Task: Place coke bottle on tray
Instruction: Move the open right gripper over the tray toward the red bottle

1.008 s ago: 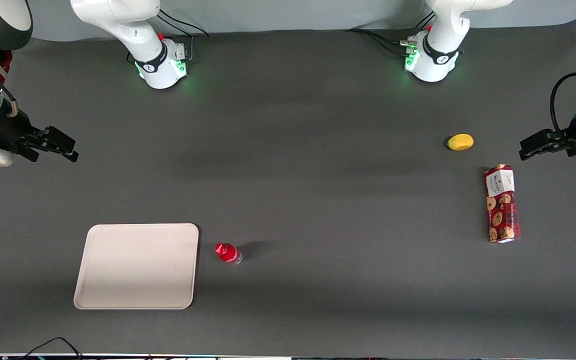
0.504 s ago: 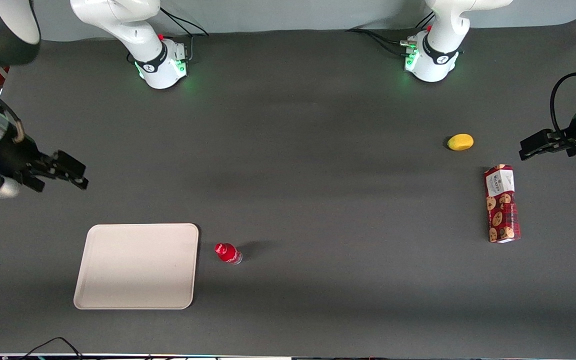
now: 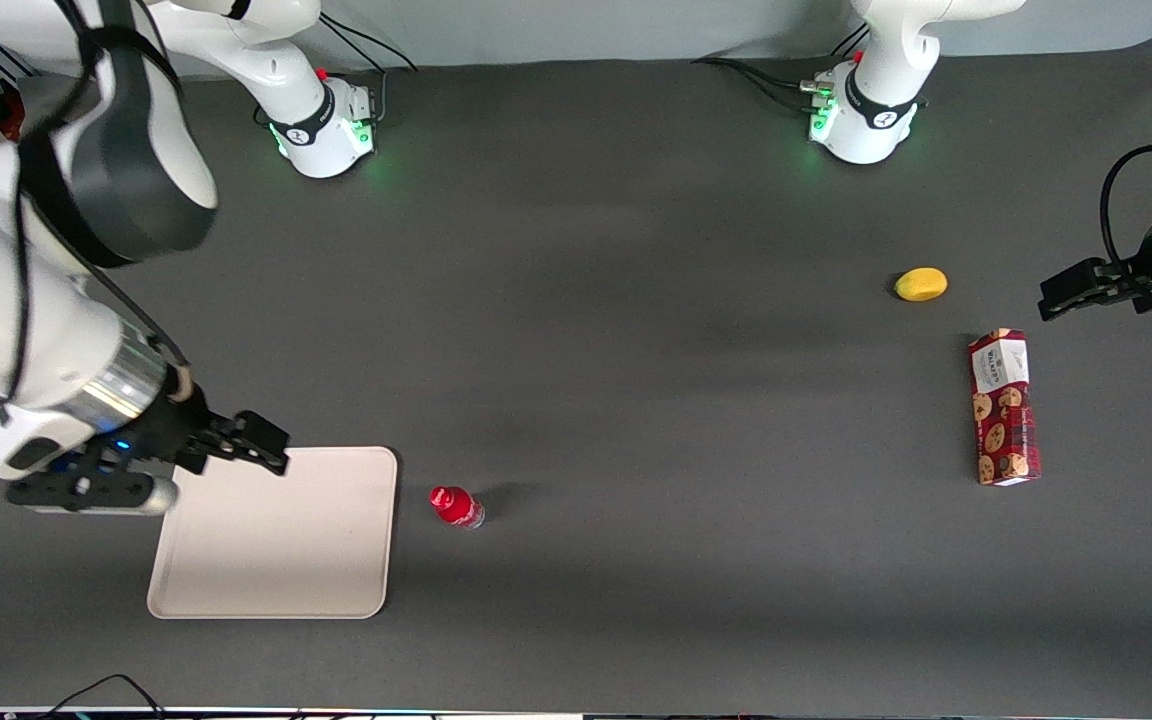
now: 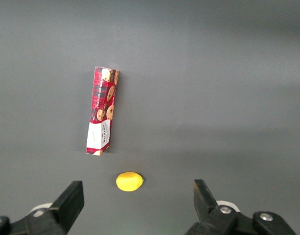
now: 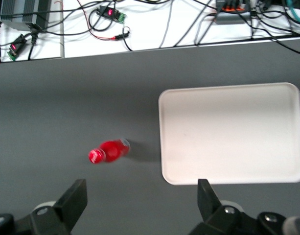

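Front view: I see my tool [image 3: 271,450] spread wide, grasping nothing, above the tray's [image 3: 276,560] edge; the coke bottle [image 3: 456,506] stands beside the tray, apart from it.

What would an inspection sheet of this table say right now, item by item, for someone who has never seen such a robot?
Surface: dark grey table, flat.
Job's things: coke bottle stands on the table beside the tray, not touching it; the tray holds nothing.
Clutter: red cookie box lying flat and a yellow lemon-like fruit, both toward the parked arm's end.
Grippers: gripper hangs open above the tray's edge farthest from the front camera, holding nothing, apart from the bottle.
Cables: black leads at the arm bases; a tangle of wires past the table's edge.
Surroundings: grey backdrop past the arm bases; no people seen.
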Robot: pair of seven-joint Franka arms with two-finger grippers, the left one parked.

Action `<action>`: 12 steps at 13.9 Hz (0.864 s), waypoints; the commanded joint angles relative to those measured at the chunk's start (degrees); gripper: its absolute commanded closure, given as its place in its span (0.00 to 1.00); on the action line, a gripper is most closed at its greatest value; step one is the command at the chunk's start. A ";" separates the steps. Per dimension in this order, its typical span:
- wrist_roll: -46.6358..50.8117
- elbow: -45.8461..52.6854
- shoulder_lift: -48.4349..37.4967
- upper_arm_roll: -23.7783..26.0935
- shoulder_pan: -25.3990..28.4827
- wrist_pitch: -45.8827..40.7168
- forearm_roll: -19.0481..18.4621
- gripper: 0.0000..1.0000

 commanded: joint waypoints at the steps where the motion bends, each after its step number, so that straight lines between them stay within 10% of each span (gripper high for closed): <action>1: 4.02 3.63 6.68 -0.56 2.00 3.94 0.06 0.00; 12: 9.47 3.11 18.47 -0.03 8.60 14.50 -3.37 0.00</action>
